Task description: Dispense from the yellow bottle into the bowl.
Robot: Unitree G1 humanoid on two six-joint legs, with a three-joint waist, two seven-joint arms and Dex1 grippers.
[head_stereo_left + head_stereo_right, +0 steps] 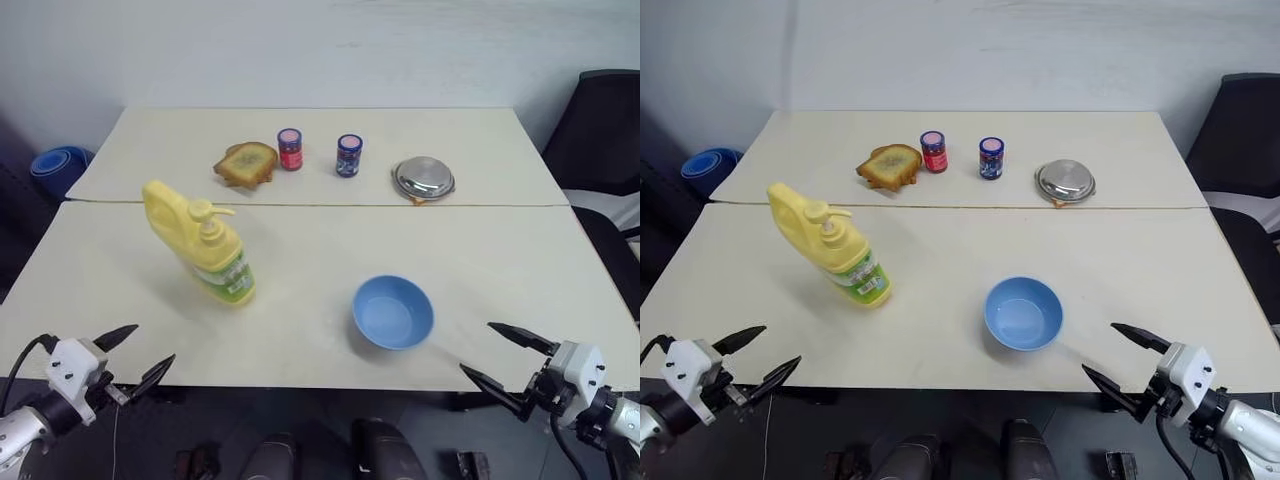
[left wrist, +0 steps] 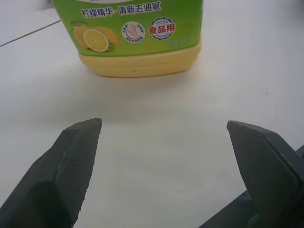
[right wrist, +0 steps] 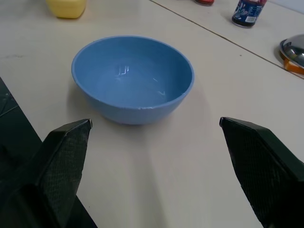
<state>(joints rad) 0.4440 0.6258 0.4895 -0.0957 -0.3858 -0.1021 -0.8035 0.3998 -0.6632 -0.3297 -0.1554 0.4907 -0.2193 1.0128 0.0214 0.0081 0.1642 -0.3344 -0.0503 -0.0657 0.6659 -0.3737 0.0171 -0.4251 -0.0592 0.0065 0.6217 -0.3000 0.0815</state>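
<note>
Yellow bottle (image 1: 205,250) upright on counter (image 1: 300,250), left of bowl (image 1: 392,312); left claw (image 1: 135,355) and right claw (image 1: 505,355) both spread apart at near edge, holding nothing

I have both arms held low at the near edge of the desk, well apart, one at each side. My left tool (image 1: 134,352) points forward, its two black fingers (image 2: 76,156) spread wide with nothing between them. My right tool (image 1: 506,355) points forward and slightly inward, its fingers (image 3: 66,156) likewise spread wide and holding nothing.
</note>
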